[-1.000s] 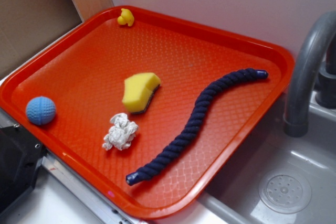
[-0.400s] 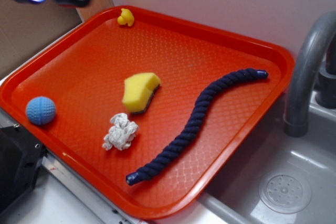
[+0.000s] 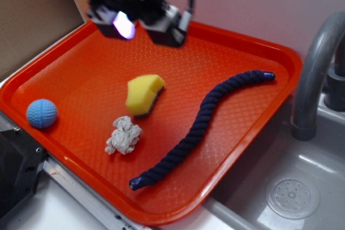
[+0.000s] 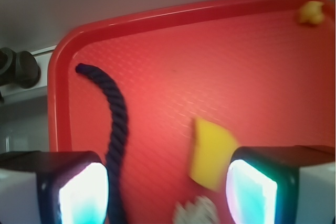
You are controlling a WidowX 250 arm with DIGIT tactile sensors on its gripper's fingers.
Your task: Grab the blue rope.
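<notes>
Gripper (image 3: 139, 27) wide open, empty — above tray (image 3: 226, 41), apart from blue rope (image 3: 202, 125).

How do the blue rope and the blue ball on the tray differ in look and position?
The blue rope is long, wavy, twisted and dark navy; the blue ball is small, round and light blue. The rope runs along the tray's sink-side half, the ball sits near the opposite edge. The rope shows in the wrist view; the ball does not. Both lie on the tray, untouched by the gripper.
</notes>
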